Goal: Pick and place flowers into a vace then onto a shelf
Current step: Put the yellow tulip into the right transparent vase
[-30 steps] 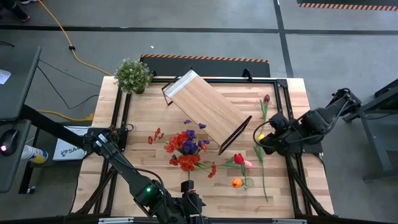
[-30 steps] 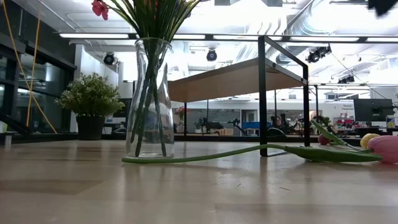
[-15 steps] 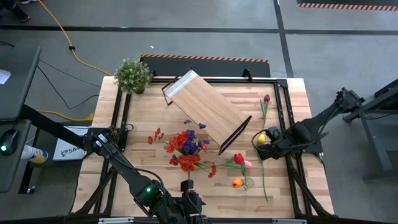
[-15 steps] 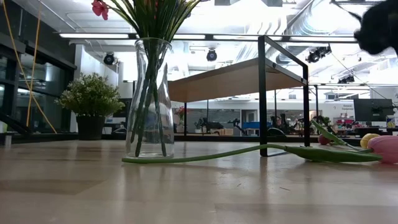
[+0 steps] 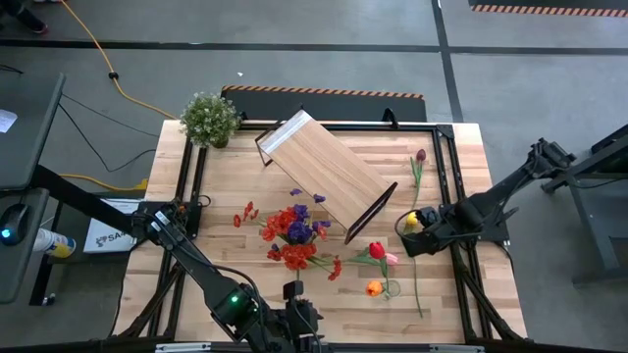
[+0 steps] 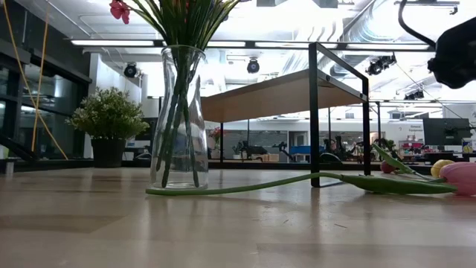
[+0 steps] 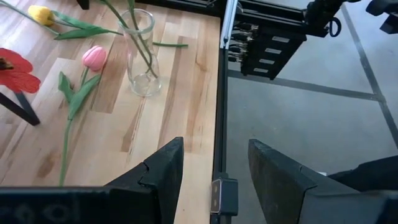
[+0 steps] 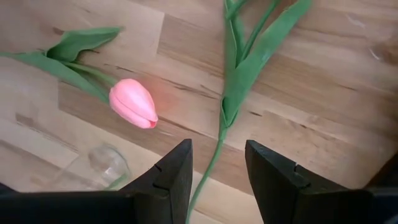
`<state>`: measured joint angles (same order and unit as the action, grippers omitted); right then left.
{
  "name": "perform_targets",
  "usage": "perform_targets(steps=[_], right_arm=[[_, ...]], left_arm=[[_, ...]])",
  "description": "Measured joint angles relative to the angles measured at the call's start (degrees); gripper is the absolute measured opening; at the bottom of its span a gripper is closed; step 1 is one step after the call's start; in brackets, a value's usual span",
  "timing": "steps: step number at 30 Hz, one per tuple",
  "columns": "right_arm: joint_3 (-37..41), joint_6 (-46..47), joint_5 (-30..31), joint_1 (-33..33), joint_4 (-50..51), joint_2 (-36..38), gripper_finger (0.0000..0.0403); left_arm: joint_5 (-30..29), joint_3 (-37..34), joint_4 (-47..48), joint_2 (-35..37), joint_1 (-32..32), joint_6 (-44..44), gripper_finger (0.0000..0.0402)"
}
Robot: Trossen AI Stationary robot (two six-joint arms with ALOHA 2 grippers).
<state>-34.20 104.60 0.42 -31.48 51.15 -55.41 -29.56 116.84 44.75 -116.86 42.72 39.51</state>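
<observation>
A clear glass vase [image 6: 178,119] holding red and purple flowers [image 5: 294,233] stands mid-table. The light-wood shelf [image 5: 329,176] stands on its black legs [image 6: 314,112] behind it. Loose tulips lie on the table's right half: yellow [image 5: 412,219], pink [image 8: 134,102], dark maroon [image 5: 420,155]. An orange one [image 5: 374,287] and a red one are in a small glass vase [image 7: 140,53]. My right gripper [image 8: 217,167] is open and hovers above a green stem [image 8: 233,99] next to the pink tulip, well off the table [image 6: 455,53]. My left gripper [image 7: 214,168] is open at the near edge.
A bushy potted plant [image 5: 209,118] stands at the far left corner. Red blossom sprays [image 5: 245,213] lie left of the vase. The black frame rail [image 5: 444,167] runs along the table's right side. The near table edge [image 7: 221,124] drops to the floor beside my left gripper.
My right gripper has come down from high above the table toward the loose tulips, shifting slightly toward the table's left and near edge. Its fingers have stayed apart. The flowers, vase and shelf have not moved.
</observation>
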Motion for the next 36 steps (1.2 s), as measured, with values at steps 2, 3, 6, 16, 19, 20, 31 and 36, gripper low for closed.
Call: perform_targets(steps=[2,3,6,16,19,20,31,36], right_arm=[[0.0,0.01,0.07,0.0,-0.44,-0.81,0.0139],[0.0,0.0,0.07,0.0,-0.61,-1.39,0.0139],[0.0,0.01,0.07,0.0,-1.77,-3.7,0.0139],[0.0,-0.28,0.38,-0.02,-3.3,-10.5,0.0139],[0.0,-0.41,0.52,0.0,-3.56,-11.87,0.0139],[0.0,-0.47,0.61,0.0,-3.68,-12.35,0.0139],[0.83,-0.63,0.61,0.0,-6.5,-15.88,0.0139],[4.87,-0.21,0.1,0.0,-14.76,-16.34,0.0139]], left_arm=[[-0.02,0.0,0.0,0.0,0.0,0.0,0.0211],[-0.03,0.0,0.0,0.0,0.0,0.0,0.0211],[-0.2,0.0,0.0,0.0,0.0,0.0,0.0211],[-0.2,0.0,0.0,0.0,0.0,0.02,0.0211],[-0.17,0.0,0.0,0.0,0.0,0.0,0.0211],[-0.17,0.0,-0.01,0.0,0.0,0.0,0.0211],[-0.13,0.0,-0.02,0.0,0.0,0.0,0.0211],[-0.06,0.0,-0.04,0.0,0.0,0.01,0.0211]])
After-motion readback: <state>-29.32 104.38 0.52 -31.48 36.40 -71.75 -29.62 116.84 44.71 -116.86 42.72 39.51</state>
